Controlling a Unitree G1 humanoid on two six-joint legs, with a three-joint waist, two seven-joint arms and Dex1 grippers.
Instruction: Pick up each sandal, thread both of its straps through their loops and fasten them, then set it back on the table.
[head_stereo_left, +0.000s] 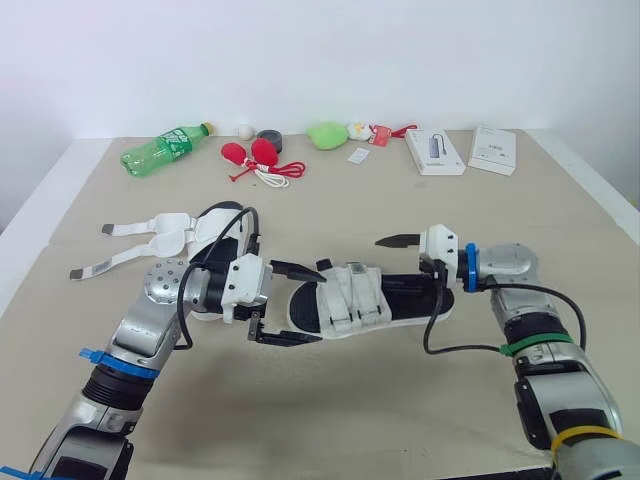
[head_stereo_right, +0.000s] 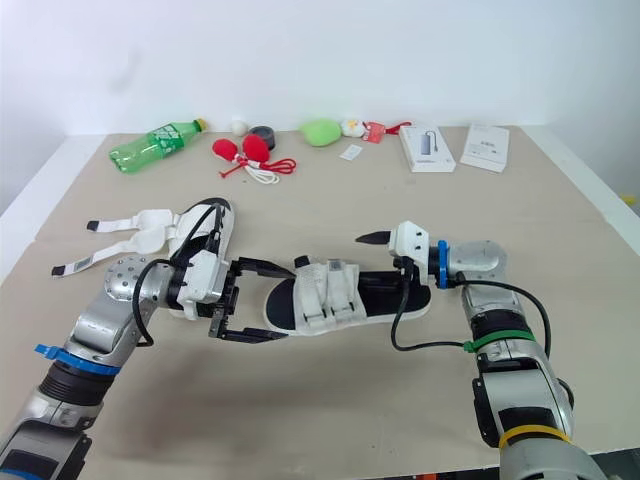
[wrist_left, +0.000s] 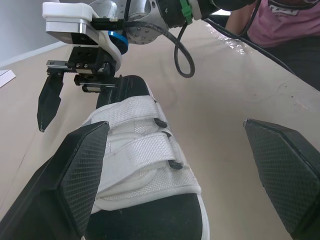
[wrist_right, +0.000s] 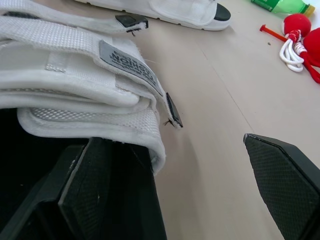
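At table centre lies the near sandal (head_stereo_left: 372, 296), flat on the cloth as far as I can judge, with both straps closed across it. The left gripper (head_stereo_left: 318, 306) stands at its 9 o'clock end, fingers spread wide around the toe and gripping nothing. The right gripper (head_stereo_left: 402, 264) stands at its 3 o'clock end, also spread wide and empty. One of its fingers is close against the heel; I cannot tell whether it touches.

The second sandal (head_stereo_left: 222, 226) lies at 10 o'clock, partly under my left arm, its straps loose and trailing toward 9 o'clock.

Risks, as I judge them:
- Pulling the left arm away could drag the second sandal or catch its loose straps, because the arm crosses over it.
- The black cable (head_stereo_left: 429, 335) looping beside the heel could snag and shift the finished sandal.
- Closing either gripper now could peel a strap open.

Containers:
- A green bottle (head_stereo_left: 165, 148) lies on its side at 11 o'clock; I cannot tell its contents.
- Two white boxes (head_stereo_left: 436, 152) sit at 1 o'clock, with their insides hidden.
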